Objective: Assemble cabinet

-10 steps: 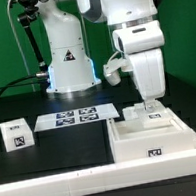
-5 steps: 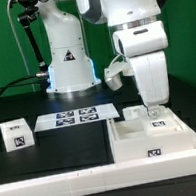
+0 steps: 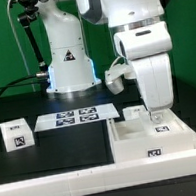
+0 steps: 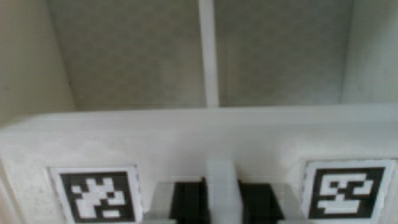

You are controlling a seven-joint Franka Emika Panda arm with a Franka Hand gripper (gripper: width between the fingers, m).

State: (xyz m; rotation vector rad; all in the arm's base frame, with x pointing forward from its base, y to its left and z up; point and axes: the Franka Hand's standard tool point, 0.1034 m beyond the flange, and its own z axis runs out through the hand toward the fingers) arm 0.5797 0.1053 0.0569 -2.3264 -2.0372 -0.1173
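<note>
White cabinet — black-and-white marker tags — black table.

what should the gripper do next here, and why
Probably open the gripper to release the thin white edge between its fingers: it hangs low over the cabinet, and the wrist view shows a finger either side of that edge, gripping it.

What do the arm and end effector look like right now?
The arm is glossy white, with bulky rounded housings and a dark band at one joint. Its tapered white base carries a black triangle marking above a blue glow. Black cables hang at the exterior view's left. The white end effector ends in two dark fingers.
</note>
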